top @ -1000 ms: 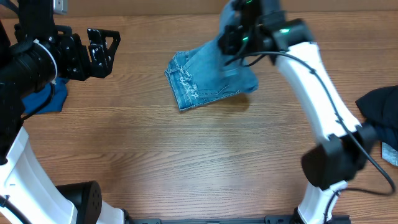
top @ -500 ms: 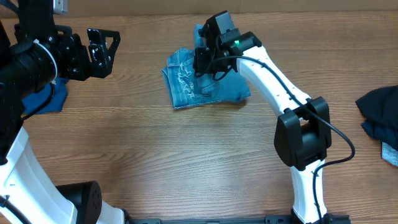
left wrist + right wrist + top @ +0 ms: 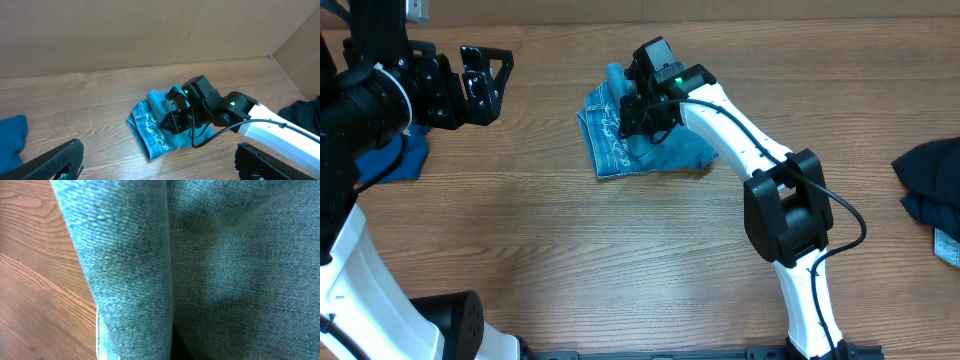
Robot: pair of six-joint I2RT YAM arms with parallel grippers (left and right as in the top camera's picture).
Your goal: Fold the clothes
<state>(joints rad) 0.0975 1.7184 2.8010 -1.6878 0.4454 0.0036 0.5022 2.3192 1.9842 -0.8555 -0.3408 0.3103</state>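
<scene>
As right gripper [image 3: 638, 108] moves left, jeans [image 3: 618, 152] follow.

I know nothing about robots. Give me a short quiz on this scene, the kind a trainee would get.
1. True or false: the left gripper is open and holds nothing.
2. Which arm reaches over the jeans? A: left. B: right. C: both.
3. Fill in: the dark garment lies on the robot's ___ side.
Key: 1 true; 2 B; 3 right.
</scene>
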